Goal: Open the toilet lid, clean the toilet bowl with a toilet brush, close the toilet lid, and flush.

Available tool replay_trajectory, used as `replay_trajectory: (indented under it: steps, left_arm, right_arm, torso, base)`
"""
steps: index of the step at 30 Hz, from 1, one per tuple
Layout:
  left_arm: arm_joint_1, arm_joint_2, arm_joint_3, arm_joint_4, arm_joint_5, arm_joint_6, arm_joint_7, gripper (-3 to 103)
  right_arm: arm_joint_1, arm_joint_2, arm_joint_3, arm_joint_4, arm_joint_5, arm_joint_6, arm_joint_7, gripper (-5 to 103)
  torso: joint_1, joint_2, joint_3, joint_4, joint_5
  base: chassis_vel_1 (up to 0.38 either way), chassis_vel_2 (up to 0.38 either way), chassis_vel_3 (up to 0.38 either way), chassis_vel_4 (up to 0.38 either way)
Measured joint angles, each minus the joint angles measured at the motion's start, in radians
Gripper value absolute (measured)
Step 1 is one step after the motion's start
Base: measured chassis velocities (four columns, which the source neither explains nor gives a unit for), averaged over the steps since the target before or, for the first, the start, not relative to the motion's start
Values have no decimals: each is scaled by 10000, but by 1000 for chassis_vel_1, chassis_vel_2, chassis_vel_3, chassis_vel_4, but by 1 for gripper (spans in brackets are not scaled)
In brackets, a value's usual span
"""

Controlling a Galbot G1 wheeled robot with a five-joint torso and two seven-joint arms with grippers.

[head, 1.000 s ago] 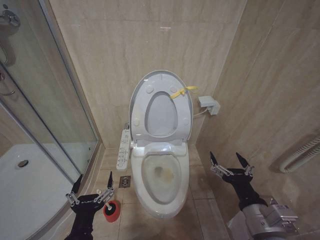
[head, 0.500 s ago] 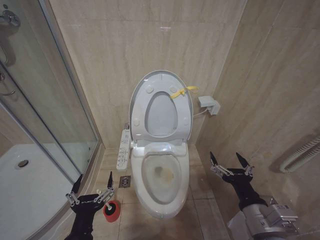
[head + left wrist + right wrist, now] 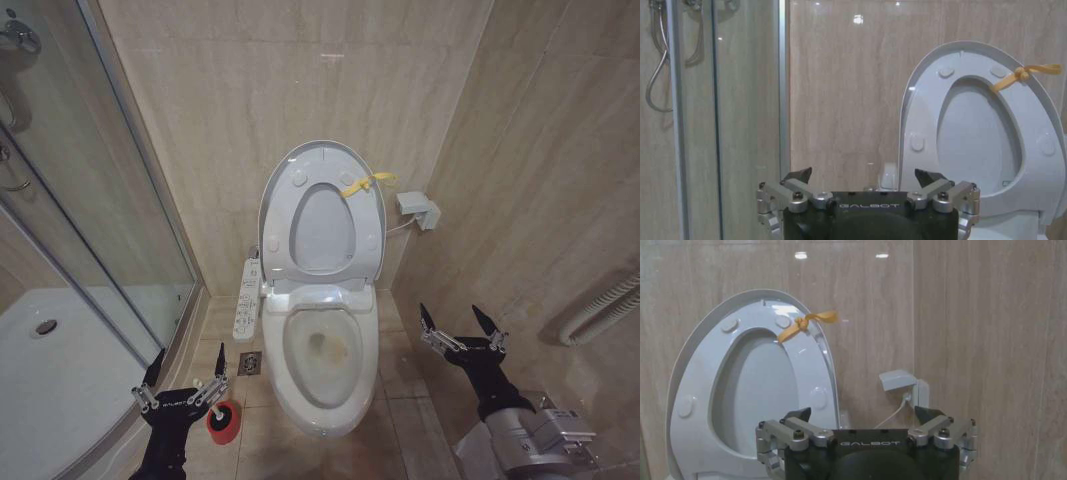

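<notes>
At the left stands a glass shower enclosure (image 3: 90,230) with a white shower tray (image 3: 50,370) at its foot. Just in front of the tray's curved edge, high over the floor, the left gripper (image 3: 186,368) hangs with its fingers spread wide and nothing between them. Below it on the floor tiles (image 3: 400,365) stands the round red holder cup (image 3: 224,422); a short white stub of the toilet brush (image 3: 214,401) rises from it, below the gripper's finger.

Next comes a small floor drain (image 3: 249,364), then the white button panel (image 3: 246,298) along the left side of the toilet bowl (image 3: 325,395), whose inside carries a yellowish-brown stain (image 3: 333,348). The toilet lid (image 3: 326,158) stands raised against the back wall with the ring seat (image 3: 322,228) raised in front of it, and a yellow ribbon tag (image 3: 365,184) sits at its right edge.

On the wall right of the lid is a small white box (image 3: 417,208) with a cable. The right gripper (image 3: 459,319) hovers beside the bowl's right side, fingers spread apart, empty. At the far right edge runs a white ribbed hose (image 3: 600,305).
</notes>
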Motion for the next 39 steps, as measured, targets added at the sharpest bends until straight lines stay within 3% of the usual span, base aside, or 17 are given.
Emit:
replay_trajectory:
  steps: [39]
  left_arm:
    - [0,0,0,0,0,0,0,100]
  right_arm:
    - [0,0,0,0,0,0,0,100]
  torso:
    - [0,0,0,0,0]
  base:
    - [0,0,0,0]
